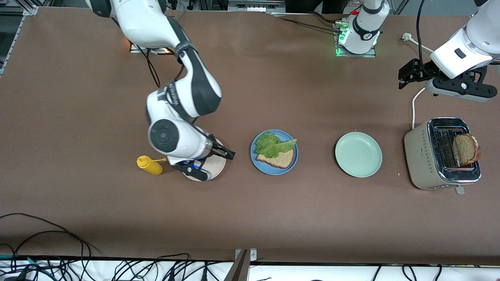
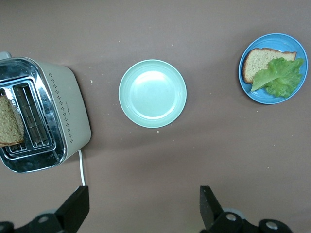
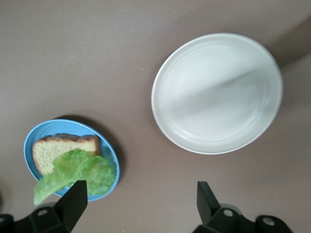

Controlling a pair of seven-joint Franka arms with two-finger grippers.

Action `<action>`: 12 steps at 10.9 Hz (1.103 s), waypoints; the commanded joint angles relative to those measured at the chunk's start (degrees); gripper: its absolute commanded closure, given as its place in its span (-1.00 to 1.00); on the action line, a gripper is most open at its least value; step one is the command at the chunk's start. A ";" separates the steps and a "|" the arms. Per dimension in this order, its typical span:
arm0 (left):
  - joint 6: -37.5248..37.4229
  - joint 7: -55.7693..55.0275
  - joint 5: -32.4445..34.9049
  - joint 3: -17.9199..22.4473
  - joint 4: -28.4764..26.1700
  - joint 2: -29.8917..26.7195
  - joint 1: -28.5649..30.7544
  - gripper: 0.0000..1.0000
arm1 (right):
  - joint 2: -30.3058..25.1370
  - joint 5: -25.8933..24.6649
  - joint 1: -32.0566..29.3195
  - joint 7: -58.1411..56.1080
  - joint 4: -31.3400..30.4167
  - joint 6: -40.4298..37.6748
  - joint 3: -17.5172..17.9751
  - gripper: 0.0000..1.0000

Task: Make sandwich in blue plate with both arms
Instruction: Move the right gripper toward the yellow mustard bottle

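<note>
Sitting on the blue plate [image 1: 274, 166] near the middle of the table [image 1: 78, 203] is one bread slice [image 1: 278, 159] with a lettuce leaf [image 1: 273, 144] laid over it, the leaf's tip hanging past the rim. The right pincer [image 1: 206, 160] hangs over the cream-white plate [image 1: 216, 168], its fingers spread wide and holding nothing. A yellow squeeze bottle [image 1: 149, 165] lies just beside that plate, toward the right arm's end. The left pincer [image 1: 406, 76] is up in the air near the toaster [image 1: 425, 156], jaws wide and empty. A second bread slice [image 1: 466, 148] stands in the toaster's slot. A pale mint-green plate [image 1: 358, 154] sits bare between the blue plate and the toaster.
</note>
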 commanded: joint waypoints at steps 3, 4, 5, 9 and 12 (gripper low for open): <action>0.35 -0.35 1.26 0.08 -0.25 -0.33 -0.24 -1.00 | -5.64 0.24 -5.91 -16.29 -3.07 -7.69 0.04 -1.00; 0.35 -0.35 1.26 0.08 -0.25 -0.33 -0.24 -1.00 | -8.10 -0.19 -7.32 -19.72 -6.30 -7.69 0.13 -1.00; 0.35 -0.35 1.26 0.08 -0.25 -0.33 -0.24 -1.00 | -10.64 -2.28 -8.47 -24.88 -9.73 -7.61 0.39 -1.00; 0.35 -0.35 1.26 0.08 -0.25 -0.33 -0.24 -1.00 | -16.20 -6.43 -12.51 -47.82 -16.78 -7.34 0.66 -1.00; 0.35 -0.35 1.26 0.08 -0.25 -0.33 -0.24 -1.00 | -17.52 -12.38 -16.80 -63.11 -17.58 -6.99 4.85 -1.00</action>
